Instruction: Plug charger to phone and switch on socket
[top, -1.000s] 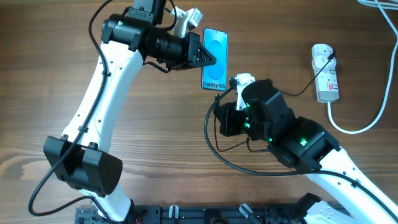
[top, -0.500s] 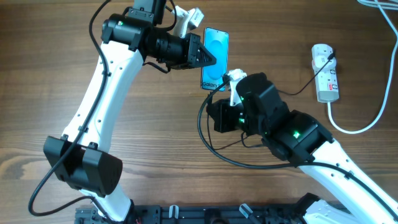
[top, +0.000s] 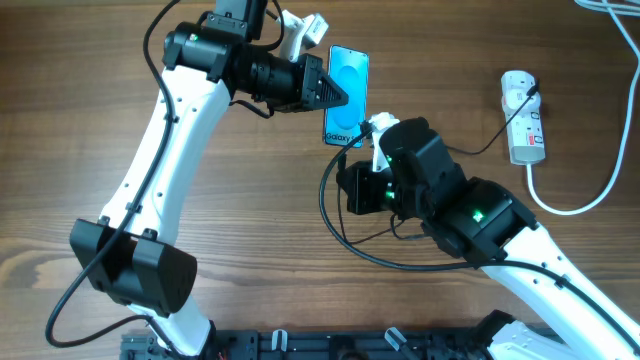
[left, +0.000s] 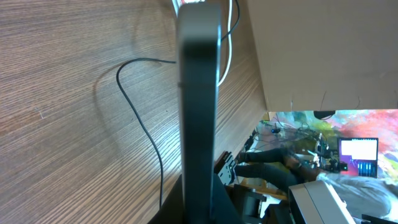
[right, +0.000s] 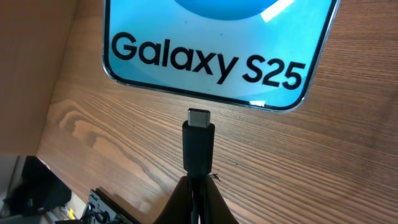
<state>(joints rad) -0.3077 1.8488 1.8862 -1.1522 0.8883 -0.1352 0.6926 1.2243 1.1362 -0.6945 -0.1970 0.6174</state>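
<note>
Right wrist view: right gripper (right: 198, 186) clenched on the charger (right: 199, 146) at its plug body, tip just short of the phone (right: 217, 56), facing its bottom edge. Left gripper (top: 330, 92) clamped on the phone. Judged: plug stiff, cable limp, so grip the plug body; glass slick, fragile. Socket (top: 524, 118) well apart from the phone.

Cannot find the charger's (right: 198, 143) tip from overhead, buried under the right gripper (right: 198, 186), nor the phone's (top: 347, 85) lower end and left edge (covered by that gripper and the left gripper (top: 330, 92)). Cannot read the socket's (top: 524, 118) switch at that size, and lose its white cord (top: 576, 211) past the right border. Get only a blurred, edge-on phone in the left wrist view, and just its cropped bottom strip in the right.
</note>
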